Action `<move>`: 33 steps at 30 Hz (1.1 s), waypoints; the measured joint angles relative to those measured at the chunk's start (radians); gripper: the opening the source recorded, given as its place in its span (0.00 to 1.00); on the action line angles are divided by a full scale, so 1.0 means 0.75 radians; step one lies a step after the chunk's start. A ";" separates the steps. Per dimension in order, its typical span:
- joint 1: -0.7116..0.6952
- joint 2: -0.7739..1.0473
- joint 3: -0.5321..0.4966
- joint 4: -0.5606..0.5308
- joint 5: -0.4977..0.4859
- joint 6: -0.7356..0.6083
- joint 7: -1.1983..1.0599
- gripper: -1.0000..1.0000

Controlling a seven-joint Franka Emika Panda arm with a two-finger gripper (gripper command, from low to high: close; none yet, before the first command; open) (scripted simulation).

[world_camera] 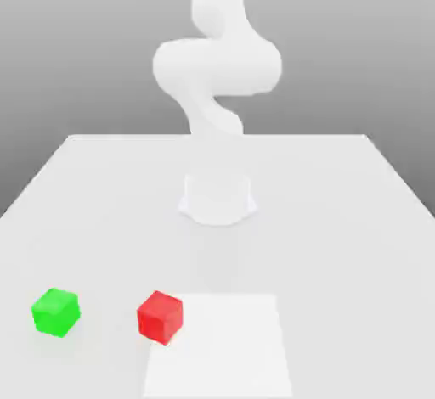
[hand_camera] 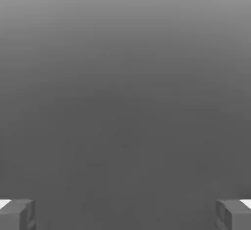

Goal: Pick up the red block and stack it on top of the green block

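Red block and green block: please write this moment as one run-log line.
phase: before pickup | red block: on table, unstacked | green block: apart, toward exterior view's left | fingers: open, holding nothing

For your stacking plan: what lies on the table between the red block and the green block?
Nothing: in the exterior view the stretch of table between the green block and the red block is bare, and the blocks stand apart.

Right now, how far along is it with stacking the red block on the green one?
Nothing looks done yet. The red block and green block both sit on the table, apart from each other. The gripper is open and holds nothing in the hand view. Grasping, lifting and stacking the red block are all left.
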 joint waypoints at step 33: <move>-0.232 1.284 -0.031 -0.501 0.047 0.830 0.267 0.00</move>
